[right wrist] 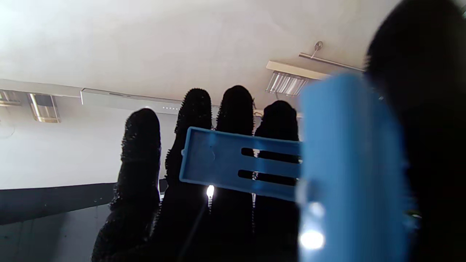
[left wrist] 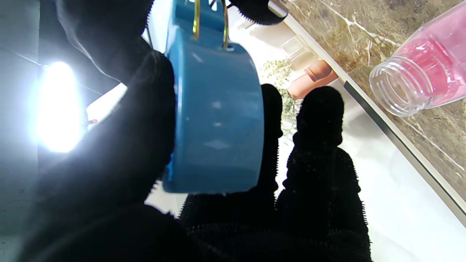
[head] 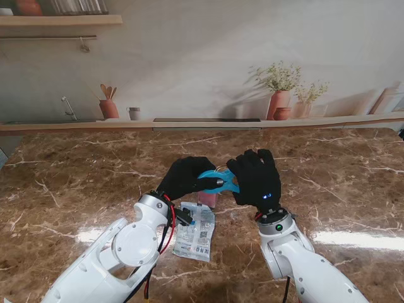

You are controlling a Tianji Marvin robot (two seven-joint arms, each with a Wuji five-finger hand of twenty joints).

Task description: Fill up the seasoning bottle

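Note:
A blue plastic clip [head: 218, 181] with a metal spring is held above the table between both hands. My left hand [head: 186, 178] grips one end, thumb and fingers [left wrist: 320, 120] around the blue clip [left wrist: 214, 116]. My right hand [head: 255, 178] is shut on the other end; its wrist view shows the blue clip [right wrist: 349, 174] under the thumb, with a slotted flat arm in front of the fingers [right wrist: 142, 145]. Directly under the clip stands a clear seasoning bottle [head: 208, 199] holding pink contents. The bottle [left wrist: 422, 76] has an open, threaded mouth with no cap on it.
A silvery printed packet [head: 196, 232] lies flat on the brown marble table [head: 76, 183], nearer to me than the bottle, beside my left wrist. At the far edge a ledge runs along the wall with terracotta pots [head: 279, 104] and a utensil jar [head: 108, 108].

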